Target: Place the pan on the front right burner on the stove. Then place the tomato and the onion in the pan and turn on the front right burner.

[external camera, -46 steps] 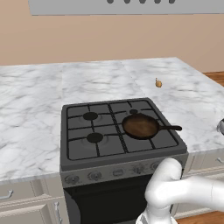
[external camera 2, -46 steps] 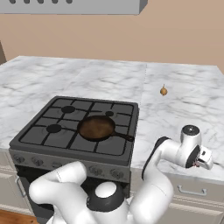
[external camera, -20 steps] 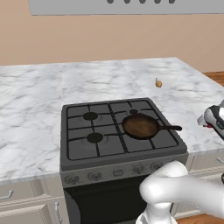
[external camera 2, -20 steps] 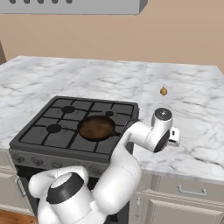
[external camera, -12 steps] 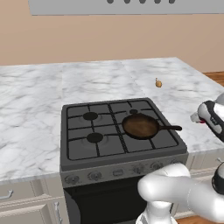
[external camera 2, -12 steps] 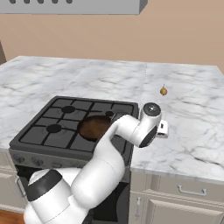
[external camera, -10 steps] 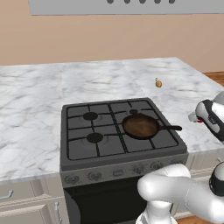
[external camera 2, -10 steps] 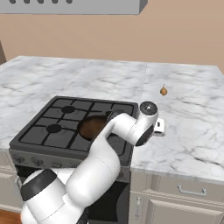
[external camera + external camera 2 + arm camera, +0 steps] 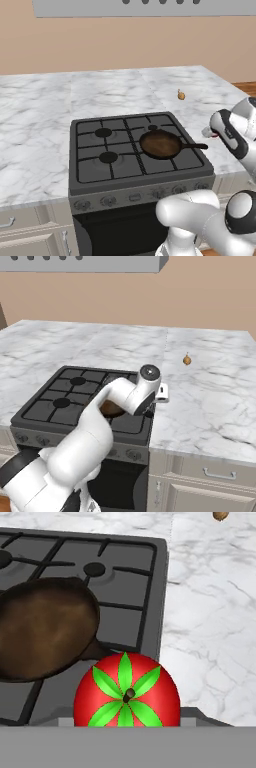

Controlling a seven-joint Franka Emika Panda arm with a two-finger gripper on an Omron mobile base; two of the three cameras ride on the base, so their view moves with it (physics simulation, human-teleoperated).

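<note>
Pan: the pan (image 9: 161,143) sat on the front right burner of the stove (image 9: 90,182), empty, handle pointing right.
Claw: my gripper (image 9: 159,393) was pinching the tomato (image 9: 127,691), held right under my hand camera.
Change: over the last couple of seconds I had swung the arm from low beside the counter toward the stove's right edge.
Onion: the onion (image 9: 181,95) lay apart on the counter (image 9: 40,110).
Meaning: tomato nearly ready to drop; onion and burner knob still undone.

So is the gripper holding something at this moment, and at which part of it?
It appears to hold the tomato, which sits at the gripper in the hand view, green top facing the camera. The contact places on its sides are hidden, so the exact hold cannot be told.
</note>
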